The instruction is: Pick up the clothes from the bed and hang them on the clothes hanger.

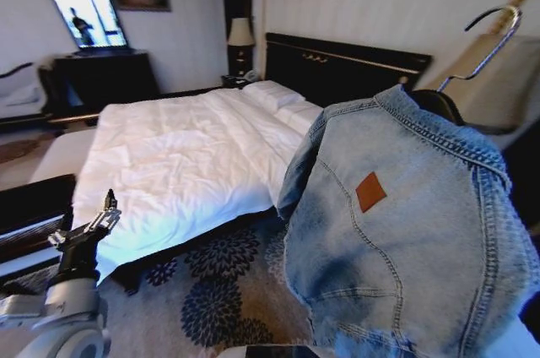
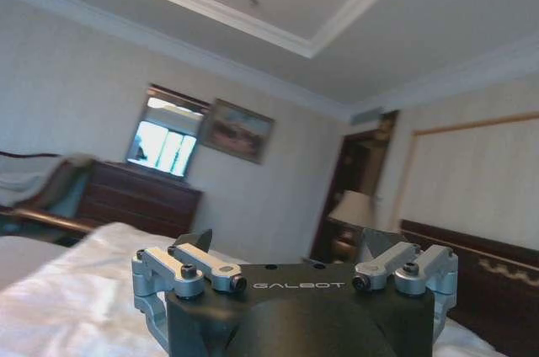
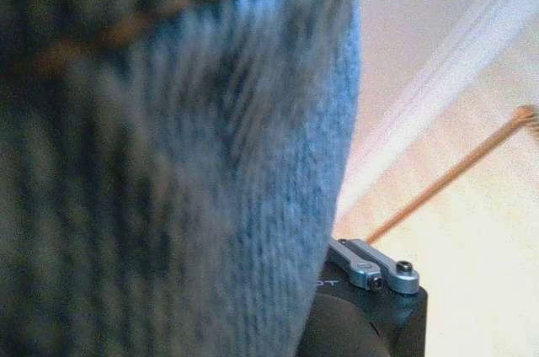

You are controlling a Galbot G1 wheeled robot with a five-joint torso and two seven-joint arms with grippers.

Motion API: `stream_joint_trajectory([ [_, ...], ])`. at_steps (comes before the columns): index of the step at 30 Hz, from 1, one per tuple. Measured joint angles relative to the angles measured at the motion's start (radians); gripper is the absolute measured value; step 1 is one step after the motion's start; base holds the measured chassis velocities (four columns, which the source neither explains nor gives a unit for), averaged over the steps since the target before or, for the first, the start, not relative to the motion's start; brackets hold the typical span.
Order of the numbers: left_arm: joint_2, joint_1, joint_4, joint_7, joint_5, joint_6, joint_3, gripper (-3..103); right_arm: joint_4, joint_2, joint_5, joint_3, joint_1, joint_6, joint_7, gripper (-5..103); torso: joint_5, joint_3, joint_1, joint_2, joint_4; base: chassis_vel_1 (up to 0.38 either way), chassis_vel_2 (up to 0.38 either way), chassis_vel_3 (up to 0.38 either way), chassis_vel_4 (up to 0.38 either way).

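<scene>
Denim jacket up on hanger, off the bed

Pale washed-blue jacket (image 1: 396, 231) hangs w/ its back to my head cam: orange seams, collar, small brown patch below the neck. It drapes over the black hanger (image 1: 472, 50), hook at top, held up at my right side, beside the white bed (image 1: 177, 164). Right gripper (image 3: 370, 277) is pressed against the cloth; its jaws are nearly closed. Left gripper (image 1: 101, 219) sits low near the bed's foot, jaws released, holding nothing.
</scene>
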Motion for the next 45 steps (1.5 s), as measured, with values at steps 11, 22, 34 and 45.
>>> stream_joint_trajectory([
  [11, 0.005, -0.005, 0.0, 0.001, 0.001, 0.0, 0.008, 100, -0.027, 0.019, -0.012, -0.019, 0.006, 0.0, 0.0, 15, -0.0001, 0.0, 0.0, 0.0, 0.0003, -0.121, -0.133, -0.129, -0.125],
  [22, 0.008, -0.015, 0.0, 0.002, 0.0, 0.001, 0.035, 100, -0.006, 0.024, 0.012, 0.098, -0.076, 0.012, 0.0, 15, 0.0, 0.0, 0.0, 0.0, 0.0, -0.14, -0.119, -0.124, -0.14],
  [34, 0.012, -0.013, 0.0, 0.004, -0.009, 0.002, 0.035, 100, 0.029, 0.036, 0.009, 0.165, -0.125, 0.016, -0.001, 15, 0.0001, 0.0, 0.0, 0.0, 0.0001, -0.112, -0.123, -0.127, -0.122],
  [45, 0.009, -0.016, 0.0, 0.004, -0.028, 0.002, 0.01, 100, 0.029, 0.049, -0.002, 0.177, -0.128, 0.016, -0.001, 15, -0.0002, 0.0, 0.0, 0.0, 0.0002, -0.118, -0.111, -0.12, -0.135],
])
